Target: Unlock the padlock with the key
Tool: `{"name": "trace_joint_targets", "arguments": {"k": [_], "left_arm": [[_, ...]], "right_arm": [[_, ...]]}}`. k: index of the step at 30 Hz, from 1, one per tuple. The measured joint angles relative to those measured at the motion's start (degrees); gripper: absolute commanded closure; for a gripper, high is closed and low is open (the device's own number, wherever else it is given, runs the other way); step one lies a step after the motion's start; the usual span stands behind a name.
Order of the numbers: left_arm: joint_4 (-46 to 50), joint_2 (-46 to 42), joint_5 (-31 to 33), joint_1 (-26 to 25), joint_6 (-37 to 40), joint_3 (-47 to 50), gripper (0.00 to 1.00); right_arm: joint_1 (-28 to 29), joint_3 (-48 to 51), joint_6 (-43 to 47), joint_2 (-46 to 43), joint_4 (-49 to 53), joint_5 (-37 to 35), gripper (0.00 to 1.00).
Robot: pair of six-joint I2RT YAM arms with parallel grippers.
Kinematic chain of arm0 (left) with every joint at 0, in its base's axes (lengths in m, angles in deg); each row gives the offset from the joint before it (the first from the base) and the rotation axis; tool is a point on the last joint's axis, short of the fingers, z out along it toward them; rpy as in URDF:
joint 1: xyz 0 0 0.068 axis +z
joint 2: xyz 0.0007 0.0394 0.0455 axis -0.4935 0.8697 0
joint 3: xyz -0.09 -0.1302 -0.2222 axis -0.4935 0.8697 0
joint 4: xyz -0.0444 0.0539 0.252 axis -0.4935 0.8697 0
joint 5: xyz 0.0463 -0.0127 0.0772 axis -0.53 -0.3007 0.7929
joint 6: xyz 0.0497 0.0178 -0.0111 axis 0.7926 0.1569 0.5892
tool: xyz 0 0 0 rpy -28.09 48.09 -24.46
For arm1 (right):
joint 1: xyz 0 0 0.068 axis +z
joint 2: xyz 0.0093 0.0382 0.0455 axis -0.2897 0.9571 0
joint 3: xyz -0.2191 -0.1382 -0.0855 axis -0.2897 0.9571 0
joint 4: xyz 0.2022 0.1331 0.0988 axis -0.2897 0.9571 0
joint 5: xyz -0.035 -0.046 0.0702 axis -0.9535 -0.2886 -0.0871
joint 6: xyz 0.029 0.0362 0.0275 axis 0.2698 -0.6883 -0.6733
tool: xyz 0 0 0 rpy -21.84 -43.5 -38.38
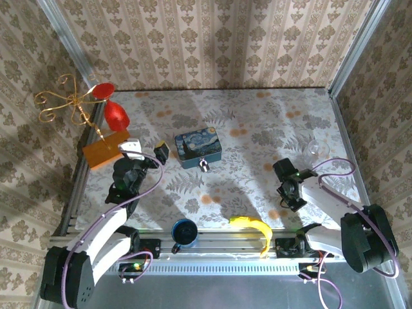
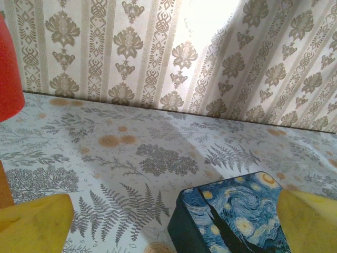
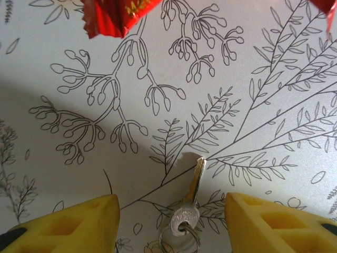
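The key (image 3: 190, 194) is small and silvery, on a ring (image 3: 180, 241). It lies on the patterned tablecloth between the yellow fingers (image 3: 71, 224) of my right gripper (image 3: 171, 203), which is open with a gap on each side of the key. In the top view my right gripper (image 1: 285, 185) is low over the table's right side. The padlock (image 1: 204, 165) is a tiny silvery lock at the front edge of the blue starry-night tin (image 1: 198, 148). My left gripper (image 1: 147, 152) hovers just left of the tin (image 2: 237, 221), wide open and empty (image 2: 171, 224).
A blue mug (image 1: 185, 233) and a banana (image 1: 254, 228) sit at the near edge. A red glass (image 1: 116, 112), an orange block (image 1: 103, 149) and a gold wire ornament (image 1: 64, 103) crowd the left side. A clear glass (image 1: 317, 148) is far right. A red wrapper (image 3: 113, 16) lies beyond the key.
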Motion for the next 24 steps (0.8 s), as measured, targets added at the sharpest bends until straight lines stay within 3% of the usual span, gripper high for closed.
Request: {"name": "trace_joint_targets", "arguments": {"k": [12, 19, 24], "left_arm": [[0.20, -1.42, 2.34, 0.00, 0.24, 0.57, 0.00], [0.15, -3.04, 3.80, 0.04, 0.39, 1.05, 0.00], [0.20, -3.19, 4.11, 0.39, 0.39, 1.05, 0.00]], "right_arm": [[0.76, -3.34, -5.35, 5.42, -2.82, -0.07, 0.47], [1.20, -4.02, -5.97, 7.87, -6.54, 0.09, 0.64], [3.89, -9.49, -4.50, 15.41, -6.60, -0.70, 0.65]]}}
